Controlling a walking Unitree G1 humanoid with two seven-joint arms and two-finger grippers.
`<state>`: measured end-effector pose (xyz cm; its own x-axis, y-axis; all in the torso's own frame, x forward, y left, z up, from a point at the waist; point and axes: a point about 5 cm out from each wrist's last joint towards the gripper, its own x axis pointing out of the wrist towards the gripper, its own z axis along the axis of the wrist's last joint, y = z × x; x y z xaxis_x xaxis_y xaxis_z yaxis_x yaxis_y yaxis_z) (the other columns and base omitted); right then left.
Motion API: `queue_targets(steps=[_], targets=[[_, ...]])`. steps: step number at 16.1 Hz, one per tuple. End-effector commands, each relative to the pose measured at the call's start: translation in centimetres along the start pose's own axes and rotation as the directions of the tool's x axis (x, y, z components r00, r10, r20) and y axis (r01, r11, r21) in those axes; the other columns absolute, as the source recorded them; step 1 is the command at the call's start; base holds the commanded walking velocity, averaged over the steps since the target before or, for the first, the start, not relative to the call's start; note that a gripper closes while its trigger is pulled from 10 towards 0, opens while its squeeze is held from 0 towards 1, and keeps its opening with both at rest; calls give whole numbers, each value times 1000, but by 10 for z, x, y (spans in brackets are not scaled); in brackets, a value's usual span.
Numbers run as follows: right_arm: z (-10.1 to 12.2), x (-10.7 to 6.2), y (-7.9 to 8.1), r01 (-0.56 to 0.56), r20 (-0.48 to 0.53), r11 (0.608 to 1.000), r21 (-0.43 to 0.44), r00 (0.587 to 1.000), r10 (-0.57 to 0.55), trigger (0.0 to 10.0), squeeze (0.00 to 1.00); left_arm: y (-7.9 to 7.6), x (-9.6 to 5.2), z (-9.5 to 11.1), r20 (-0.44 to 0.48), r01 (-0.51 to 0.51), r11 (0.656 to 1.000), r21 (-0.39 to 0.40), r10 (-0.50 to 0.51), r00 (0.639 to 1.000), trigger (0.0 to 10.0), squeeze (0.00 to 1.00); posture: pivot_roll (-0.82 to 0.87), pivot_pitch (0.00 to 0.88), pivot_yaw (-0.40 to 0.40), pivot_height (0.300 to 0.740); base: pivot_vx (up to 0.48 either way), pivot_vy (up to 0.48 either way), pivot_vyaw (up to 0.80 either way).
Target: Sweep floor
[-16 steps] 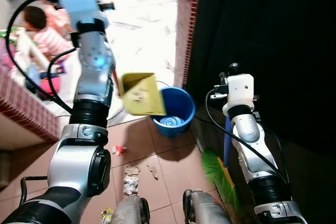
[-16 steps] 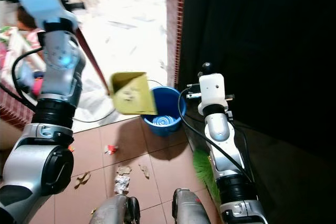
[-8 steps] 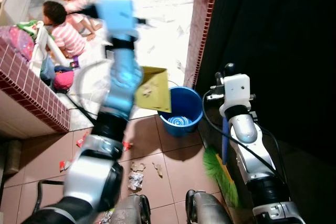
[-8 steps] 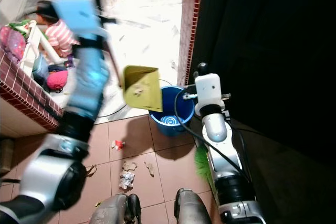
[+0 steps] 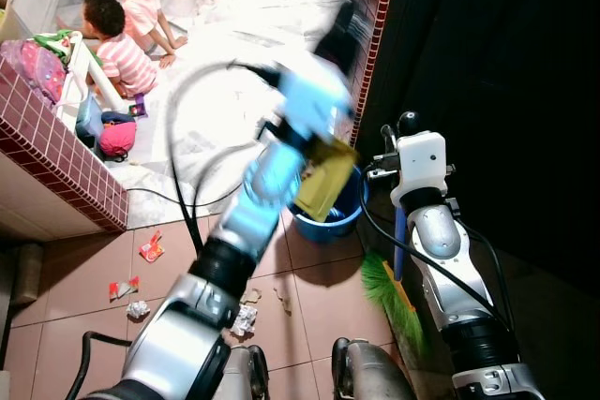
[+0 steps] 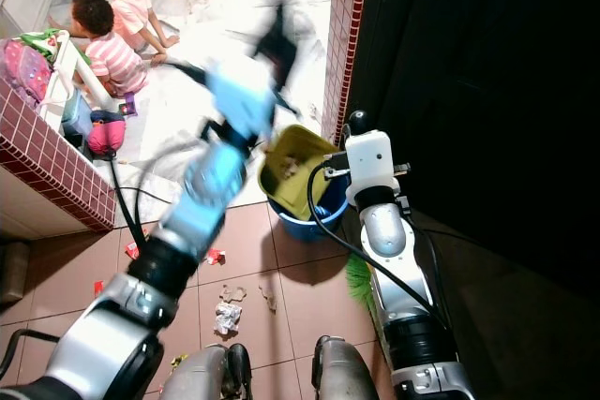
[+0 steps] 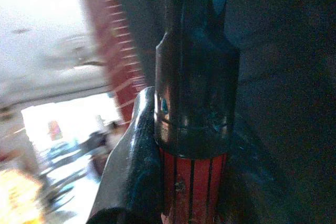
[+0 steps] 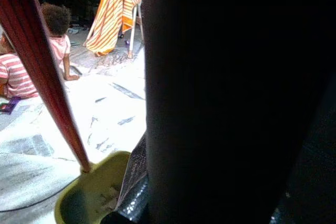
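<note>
- The left hand [image 7: 178,145] is closed around the dustpan handle [image 7: 191,103]; the left wrist view shows a black finger [image 7: 131,156] pressed against the dark sleeve where it meets the red ribbed shaft.
- In the head views the left arm [image 5: 253,203] reaches forward and across, blurred, toward the brick pillar [image 5: 375,35].
- The yellow dustpan [image 6: 295,170] hangs tilted over the blue bucket [image 6: 314,217], its open side up, with scraps of litter lying inside.
- The right wrist view shows the red shaft [image 8: 44,72] running down into the dustpan's yellow rim [image 8: 100,182].
- The bucket stands on the tiled floor [image 5: 309,288] just beside the foot of the pillar.
- The right hand [image 5: 403,128] is up beside the dark wall; its fingers hold the broom's stick, and a dark shape blocks most of its wrist view.
- A broom with a blue stick [image 5: 400,250] and green bristles [image 5: 389,297] is held upright in the right hand, bristles on the floor.
- Litter is still on the tiles: crumpled paper [image 5: 246,320], a red wrapper [image 5: 150,248], and more bits [image 5: 122,289] near the low brick wall [image 5: 56,152].
- Two people sit on the bright floor beyond that wall, one in a striped shirt [image 5: 122,58], the other in pink [image 5: 141,7].
- A black cable [image 5: 178,199] trails across the bright floor.
</note>
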<state>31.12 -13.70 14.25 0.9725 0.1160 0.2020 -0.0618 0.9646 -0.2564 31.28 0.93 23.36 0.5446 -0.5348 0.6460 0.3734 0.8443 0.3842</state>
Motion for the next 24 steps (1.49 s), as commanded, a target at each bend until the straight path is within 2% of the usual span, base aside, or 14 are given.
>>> queue_targets(steps=[1, 2, 5, 6, 9, 11, 12, 15, 16, 18, 19, 21, 23, 24], targets=[[7, 0, -2, 13, 36, 1000, -3, 999, -13, 10000, 0, 1, 1, 9, 60, 59, 997, 39, -61, 996, 10000, 0, -183, 127, 68, 740, 0, 0, 0], [6, 0, -1, 11, 34, 1000, 4, 999, -11, 10000, 0, -10, -8, 9, 76, 198, 977, 74, -203, 976, 10000, 0, -179, 126, 67, 740, 0, 0, 0], [5, 2, 0, 4, 29, 1000, 8, 1000, -4, 10000, 0, -7, -9, 11, 88, 201, 976, 82, -208, 974, 10000, 0, -176, 121, 63, 740, 0, 0, 0], [5, 2, 0, 1, 29, 1000, 10, 1000, -2, 10000, 0, -9, -9, 16, 121, 238, 964, 121, -252, 960, 10000, 0, -175, 120, 60, 740, 0, 0, 0], [5, 3, -1, -3, 26, 1000, 5, 1000, 3, 10000, 0, -20, -13, 22, 147, 368, 925, 94, -378, 914, 10000, 0, -172, 118, 57, 740, 0, 0, 0], [4, 3, 0, -1, 24, 1000, 2, 1000, 1, 10000, 0, -40, -29, 11, 65, 541, 841, 17, -541, 839, 10000, 0, -172, 119, 61, 740, 0, 0, 0], [4, 3, 0, 0, 22, 1000, 2, 1000, 0, 10000, 0, -43, -34, 8, 44, 570, 822, 2, -569, 821, 10000, 0, -172, 119, 61, 740, 0, 0, 0], [2, 1, 0, 5, 13, 1000, 3, 1000, -5, 10000, 0, -38, -33, -1, -22, 558, 829, -26, -559, 829, 10000, 0, -176, 124, 61, 740, 0, 0, 0], [2, 1, 0, 5, 12, 1000, 3, 1000, -5, 10000, 0, -40, -36, -7, -66, 576, 814, -72, -580, 812, 10000, 0, -176, 124, 61, 740, 0, 0, 0], [2, 3, 0, 5, 12, 1000, 2, 1000, -5, 10000, 0, -54, -59, -21, -157, 692, 717, -83, -695, 701, 10000, 0, -175, 123, 60, 740, 0, 0, 0], [3, 5, -1, 8, 16, 1000, 1, 1000, -8, 10000, 0, -54, -59, -19, -144, 650, 748, -132, -663, 734, 10000, 0, -178, 124, 60, 740, 0, 0, 0], [3, 5, -3, 31, 20, 999, -16, 999, -31, 10000, 0, -47, -49, -14, -132, 620, 783, -57, -621, 773, 10000, 0, -178, 124, 60, 740, 0, 0, 0], [1, 4, -4, 29, 12, 1000, -8, 1000, -29, 10000, 0, -13, -24, -14, -150, 454, 890, -40, -455, 878, 10000, 0, -178, 122, 60, 740, 0, 0, 0], [1, 4, -4, 30, 11, 1000, -7, 999, -30, 10000, 0, -10, -23, -13, -146, 453, 891, -15, -450, 881, 10000, 0, -176, 119, 59, 740, 0, 0, 0]])
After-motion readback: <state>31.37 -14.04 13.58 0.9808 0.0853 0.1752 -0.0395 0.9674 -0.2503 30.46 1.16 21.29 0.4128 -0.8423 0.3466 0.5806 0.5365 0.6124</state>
